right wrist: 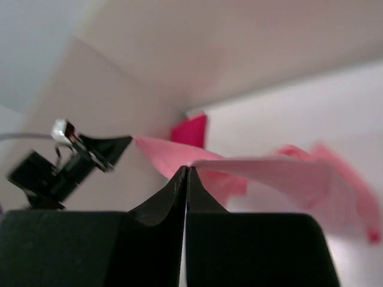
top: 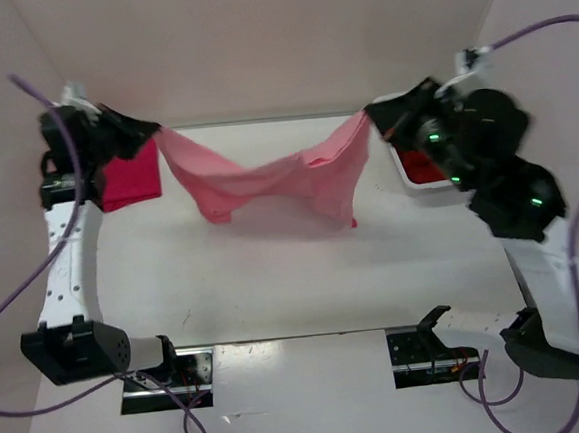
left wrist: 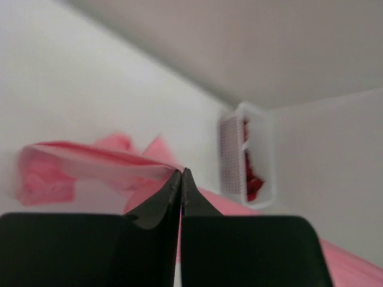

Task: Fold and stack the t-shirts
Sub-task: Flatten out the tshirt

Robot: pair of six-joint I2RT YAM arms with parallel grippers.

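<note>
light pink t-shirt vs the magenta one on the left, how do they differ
The light pink t-shirt is pale, the magenta t-shirt vivid. The light pink one hangs sagging between shut jaws at both ends; the magenta one lies ungripped on the table. The light pink spreads wide; the magenta is compact. Both are cloth.

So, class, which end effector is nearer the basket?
Right. The right end effector, gripping the pink shirt, is beside the basket; the left end effector grips its other end, far on the opposite side.
</note>
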